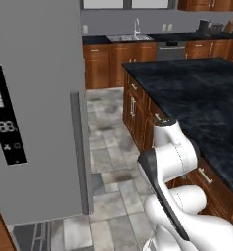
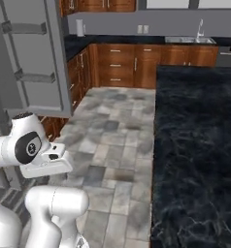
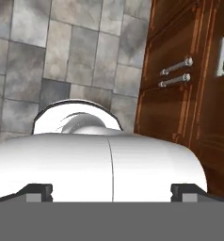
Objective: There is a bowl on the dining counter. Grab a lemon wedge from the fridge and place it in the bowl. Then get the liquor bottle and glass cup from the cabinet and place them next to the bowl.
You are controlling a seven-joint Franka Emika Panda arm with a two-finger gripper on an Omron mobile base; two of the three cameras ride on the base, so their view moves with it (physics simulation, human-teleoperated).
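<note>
Grey steel: the tall grey French-door fridge (image 1: 35,112) fills the 9 o'clock side of the left base view, its black display panel (image 1: 6,117) at 9 o'clock and a grey bar handle (image 1: 78,152) running down its right edge.
Fridge door: in the right base view an open grey door (image 2: 32,58) with inner shelf rails stands at 10 o'clock.
Surface: the long black marble-look dining counter (image 1: 201,108) with faint white veining lies from 1 to 4 o'clock in the left base view and along the 3 o'clock side of the right base view, on a brown wood base with drawers (image 1: 138,105).
Floor: grey stone tiles (image 2: 112,145) run between the fridge and the surface.
Back wall: brown wooden cabinets (image 2: 132,63) under a dark worktop, with a steel sink and tap (image 1: 133,34) at 12 o'clock in the left base view.
Arm: the white Franka arm (image 1: 174,162) is folded low at 5 o'clock in the left base view, beside the counter's base.
Claw: the two dark finger tips (image 3: 38,192) stand at the far left and far right of the hand view, spread as wide as they go, with nothing between them.
Hand view: grey tiles at 11 o'clock, a brown wooden cabinet front with grey bar handles (image 3: 176,73) at 2 o'clock.
</note>
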